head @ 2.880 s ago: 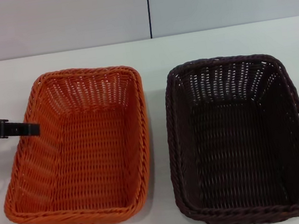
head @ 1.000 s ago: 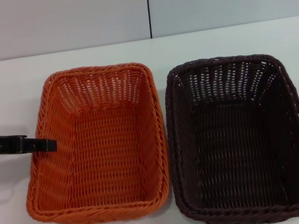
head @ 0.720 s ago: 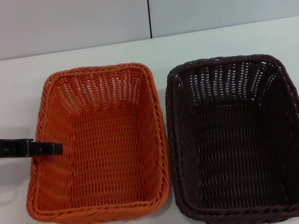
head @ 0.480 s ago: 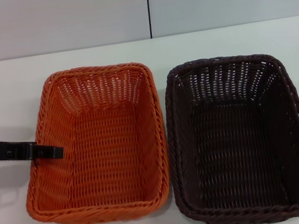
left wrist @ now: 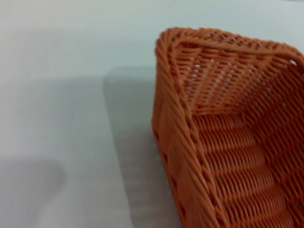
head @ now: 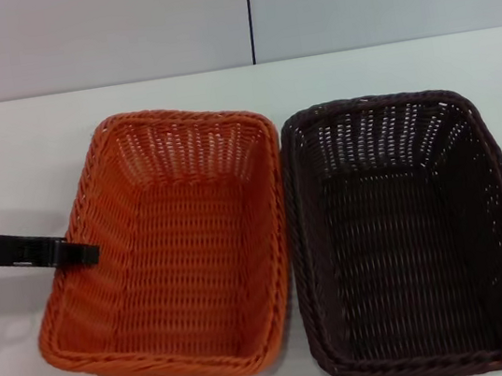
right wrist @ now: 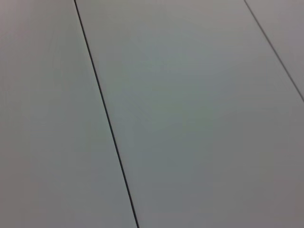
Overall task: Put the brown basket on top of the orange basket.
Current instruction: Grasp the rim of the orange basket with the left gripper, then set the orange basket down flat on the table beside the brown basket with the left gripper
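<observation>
Woven orange basket (head: 171, 257) beside brown basket (head: 419, 238).

We see that the orange basket (head: 170, 247) has slid and turned toward the brown basket (head: 419, 234), so their facing rims now touch where a gap stood before. The brown basket has itself been nudged a little to the right. The left gripper (head: 77, 255) has followed the orange basket's left rim inward.
</observation>
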